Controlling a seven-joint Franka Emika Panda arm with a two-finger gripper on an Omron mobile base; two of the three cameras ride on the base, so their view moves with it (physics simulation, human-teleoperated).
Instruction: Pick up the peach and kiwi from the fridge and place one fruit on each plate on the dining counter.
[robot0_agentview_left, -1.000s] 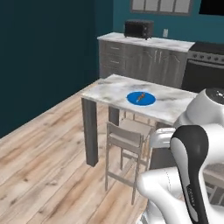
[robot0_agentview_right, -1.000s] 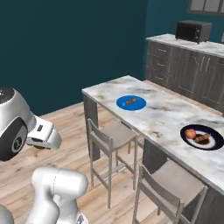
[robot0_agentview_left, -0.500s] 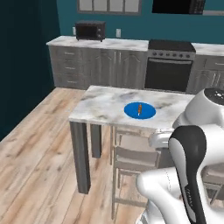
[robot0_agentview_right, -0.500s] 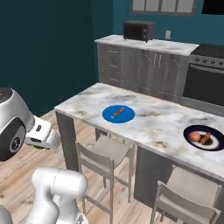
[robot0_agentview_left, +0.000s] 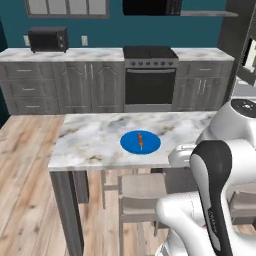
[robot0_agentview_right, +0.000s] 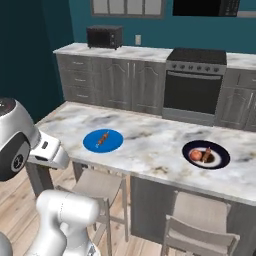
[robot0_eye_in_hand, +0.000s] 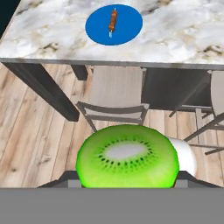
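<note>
Two plates sit on the dining counter (robot0_agentview_right: 150, 145): the blue plate (robot0_agentview_right: 103, 140) near the left end, carrying a small brown skewer-like item (robot0_eye_in_hand: 113, 20), and the black plate (robot0_agentview_right: 206, 154) to its right, which already has the peach (robot0_agentview_right: 196, 156) on it next to a brown lumpy item (robot0_agentview_right: 208, 155). So one fruit looks delivered; the kiwi (robot0_eye_in_hand: 127, 162) is the one left, and the blue plate is its target. In the hand view the kiwi, cut face toward the camera, fills the bottom centre right where the gripper (robot0_eye_in_hand: 127, 181) fingertips rise; the fingers themselves show on either side of the fruit, and the robot appears to be clamped on the kiwi. The arm (robot0_agentview_left: 215, 190) is folded close to the base, short of the counter edge, with a grey stool (robot0_eye_in_hand: 114, 105) between the robot and the counter. Judged step: carry-and-approach, placement not yet started. To do it well: extend up and over the counter edge, clearing the stool back and the marble lip, then centre the hand over the blue plate. Aim for bare blue beside the skewer item, not on top of it, otherwise the kiwi will likely rock or roll off. Lower until the fruit is nearly touching before releasing; being rounded, it will roll if dropped from height. Retract straight up.
</note>
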